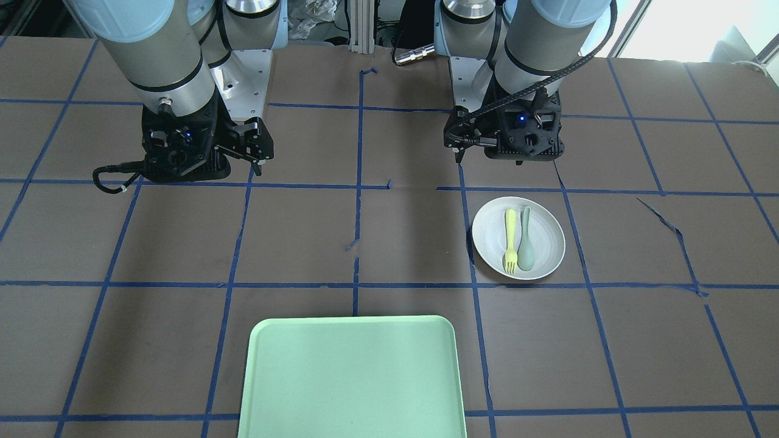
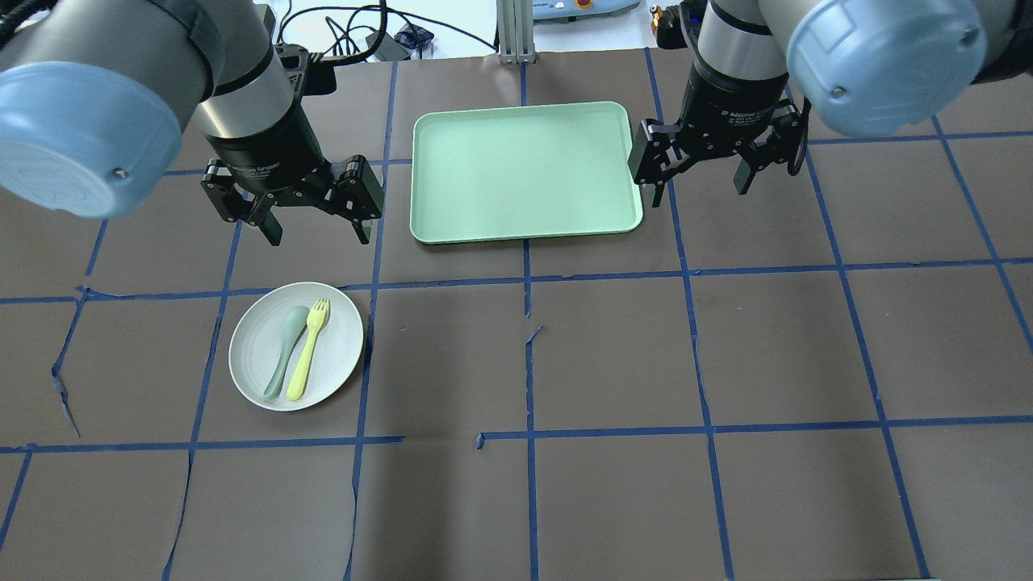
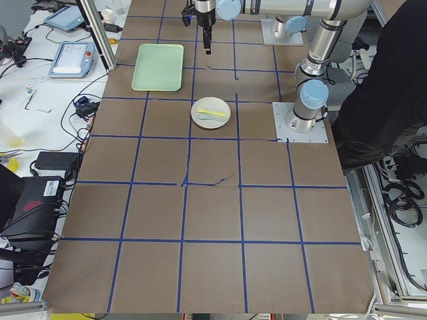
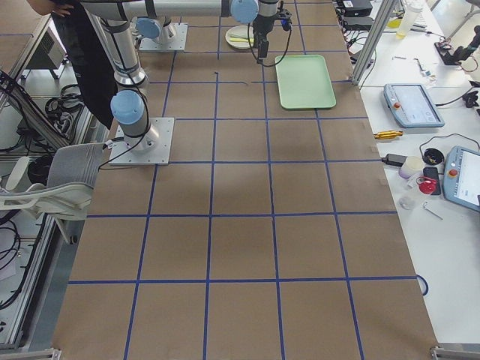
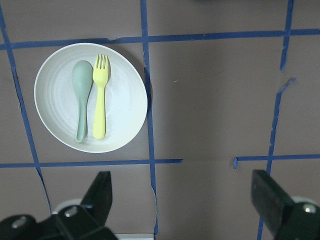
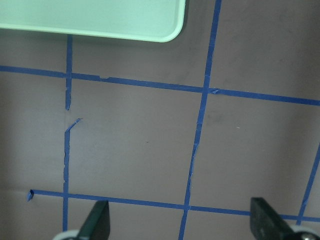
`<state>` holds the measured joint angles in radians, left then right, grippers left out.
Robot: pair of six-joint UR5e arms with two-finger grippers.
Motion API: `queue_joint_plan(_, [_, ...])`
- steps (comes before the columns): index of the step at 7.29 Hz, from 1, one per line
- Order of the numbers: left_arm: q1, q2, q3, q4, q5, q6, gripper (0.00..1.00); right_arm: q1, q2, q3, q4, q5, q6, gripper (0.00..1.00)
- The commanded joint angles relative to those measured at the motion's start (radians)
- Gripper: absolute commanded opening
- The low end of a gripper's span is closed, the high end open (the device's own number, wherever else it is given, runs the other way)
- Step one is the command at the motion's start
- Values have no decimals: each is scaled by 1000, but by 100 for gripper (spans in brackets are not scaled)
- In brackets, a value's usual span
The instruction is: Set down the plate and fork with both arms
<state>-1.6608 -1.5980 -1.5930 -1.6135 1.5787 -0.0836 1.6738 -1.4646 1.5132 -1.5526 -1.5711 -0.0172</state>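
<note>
The off-white plate point(image 2: 257, 349) lies on the table on my left side. The pale yellow fork point(image 2: 307, 355) lies in it beside a grey-green spoon point(image 2: 284, 355). In the left wrist view the plate point(image 5: 125, 102), the fork point(image 5: 100, 100) and the spoon point(image 5: 81, 95) show clearly. My left gripper point(image 2: 319, 234) hangs open and empty above the table, just beyond the plate and to the left of the tray. My right gripper point(image 2: 696, 192) hangs open and empty just off the tray's right edge. Both also show in the wrist views, the left gripper point(image 5: 182, 200) and the right gripper point(image 6: 182, 222).
A pale green rectangular tray point(image 2: 524, 171) lies empty at the far middle of the table, between the two grippers; its corner shows in the right wrist view point(image 6: 100, 17). The brown table cover point(image 2: 613, 363) has a blue tape grid with a few tears.
</note>
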Motion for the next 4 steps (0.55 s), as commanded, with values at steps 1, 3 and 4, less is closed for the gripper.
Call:
queue_joint_plan(1, [6, 6, 1, -18, 4, -5, 100, 0, -8, -2, -3, -50, -3, 100])
queue_joint_plan(3, [7, 15, -1, -31, 17, -2, 100, 0, -10, -2, 6, -37, -1, 100])
queue_joint_plan(4, [9, 16, 2, -31, 17, -1, 100, -2, -19, -2, 9, -35, -1, 100])
